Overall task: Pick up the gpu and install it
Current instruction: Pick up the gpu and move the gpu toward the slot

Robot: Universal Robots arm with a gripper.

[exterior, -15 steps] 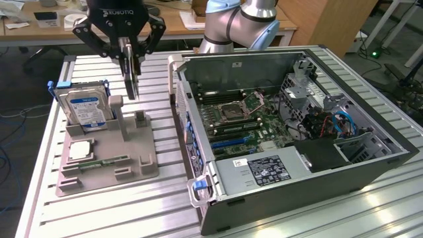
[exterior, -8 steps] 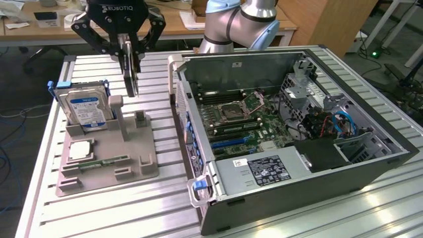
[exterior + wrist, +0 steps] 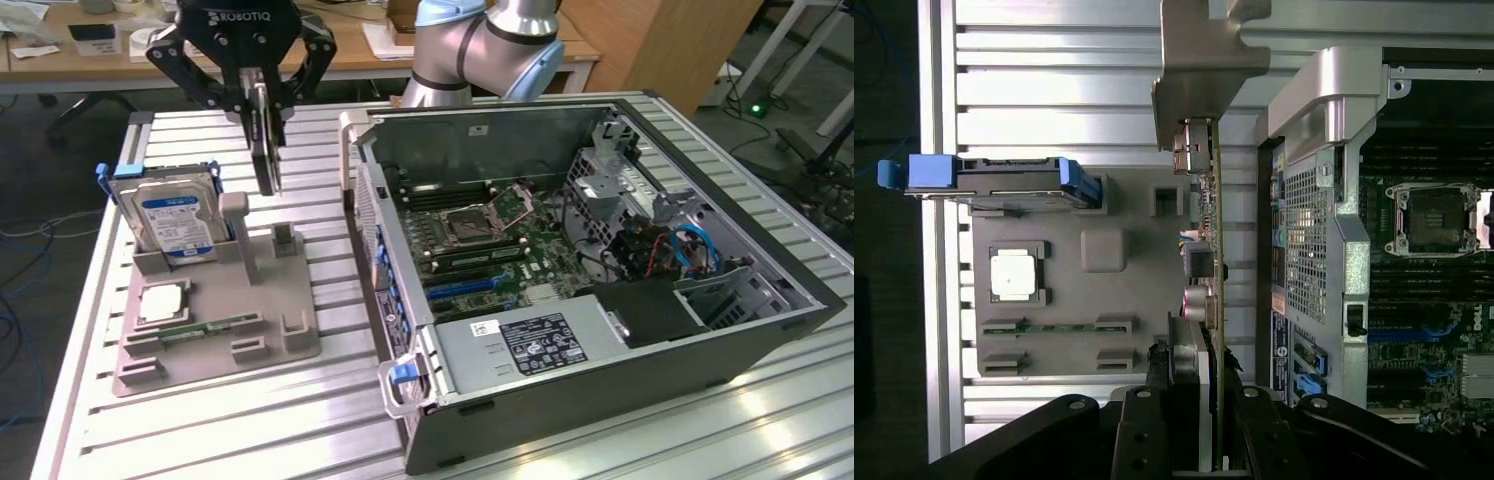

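Note:
The gpu (image 3: 268,152) is a thin dark card hanging edge-on, just above the grey parts holder (image 3: 267,345), between the hard drive and the open computer case. My gripper (image 3: 264,112) is shut on its upper edge. In the wrist view the gpu (image 3: 1208,250) runs away from my gripper (image 3: 1204,395), with its silvery bracket (image 3: 1204,60) at the far end. It hangs beside the case's side wall (image 3: 1319,230). The motherboard (image 3: 481,240) lies exposed inside the case.
On the holder stand a hard drive with a blue-white label (image 3: 167,215), a square processor (image 3: 160,303) and a green memory stick (image 3: 207,328). The open case (image 3: 747,340) takes up the exterior view's right half of the slatted metal table (image 3: 200,430). Cables and a drive cage (image 3: 667,250) crowd its far end.

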